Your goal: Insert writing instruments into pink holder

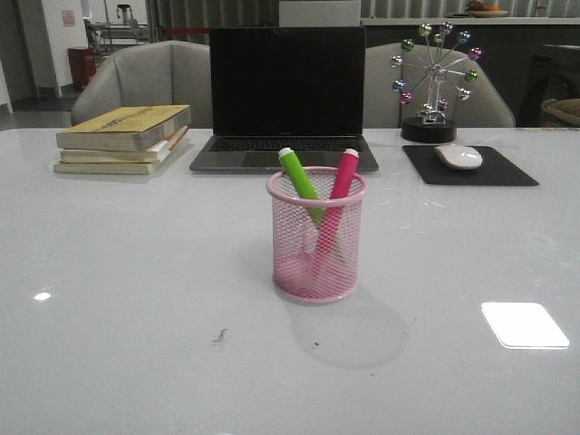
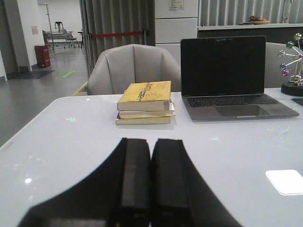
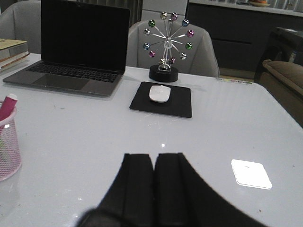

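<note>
Both markers sit inside the pink cylindrical wire-mesh holder (image 1: pixel 316 234), which stands upright on the glossy white worktop (image 1: pixel 136 308), near the middle and just in front of the dark open laptop (image 1: pixel 286 95). By the look of it the task is done; no instrument lies loose on the worktop.

The bright green chunky marker (image 1: pixel 301 186) leans with its whitish end up and tilted to the left; its long axis runs from upper left down toward the cup's centre. The magenta pink chunky marker (image 1: pixel 334 210) leans the other way, whitish cap up and to the right, lower end toward the base left of centre. The two axes cross inside the mesh. Both tops stick out above the rolled rim.

Left tool (image 2: pixel 150 182): black fingers pressed together, nothing between them, closed and empty. Right tool (image 3: pixel 155 184): same, fingers together, holding nothing. Neither shows in the front view, so both are well apart from the holder. In the right wrist view the holder sits at the frame edge with the pink cap showing.

Step in hand, as I judge it: stay retracted. Doing it well means keeping both arms clear of the cup, since the light mesh could tip or slide on the slick surface if bumped.

Also there: stack of books with a yellow cover (image 1: pixel 125 138), white mouse (image 1: pixel 459 156) on a black pad (image 1: pixel 469 167), ferris-wheel desk ornament (image 1: pixel 435 77).
</note>
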### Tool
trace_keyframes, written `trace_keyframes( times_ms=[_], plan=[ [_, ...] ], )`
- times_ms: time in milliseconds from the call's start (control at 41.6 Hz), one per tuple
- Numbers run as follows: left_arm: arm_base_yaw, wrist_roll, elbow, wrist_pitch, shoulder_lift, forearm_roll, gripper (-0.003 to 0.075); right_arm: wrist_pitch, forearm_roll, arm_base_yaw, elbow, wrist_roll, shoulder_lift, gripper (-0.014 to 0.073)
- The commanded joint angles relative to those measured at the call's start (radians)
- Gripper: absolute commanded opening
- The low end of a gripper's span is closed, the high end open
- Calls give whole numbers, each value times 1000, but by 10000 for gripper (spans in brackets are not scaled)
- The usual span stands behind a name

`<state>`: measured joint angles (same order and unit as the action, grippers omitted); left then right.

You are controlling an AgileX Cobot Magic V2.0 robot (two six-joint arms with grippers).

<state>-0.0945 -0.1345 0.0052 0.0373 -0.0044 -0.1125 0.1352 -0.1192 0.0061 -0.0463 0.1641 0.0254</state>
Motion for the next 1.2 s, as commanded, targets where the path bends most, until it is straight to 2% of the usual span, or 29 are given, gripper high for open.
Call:
trace_keyframes(
  times_ms=[0, 432, 625, 673, 1177],
  plan=[
    [0, 12, 4, -90, -19, -10, 92, -162, -20, -8, 39, 11, -37, 55],
    [0, 12, 4, -90, -19, -10, 92, -167, -45, -9, 70, 2, -55, 55],
    [0, 12, 4, -90, -19, -10, 92, -181, 105, -9, 70, -229, -55, 55],
    [0, 12, 4, -90, -19, -10, 92, -192, 113, -9, 70, -247, -55, 55],
    [0, 12, 4, -90, -19, -10, 92, -211, 113, -9, 70, -245, -55, 55]
  ],
)
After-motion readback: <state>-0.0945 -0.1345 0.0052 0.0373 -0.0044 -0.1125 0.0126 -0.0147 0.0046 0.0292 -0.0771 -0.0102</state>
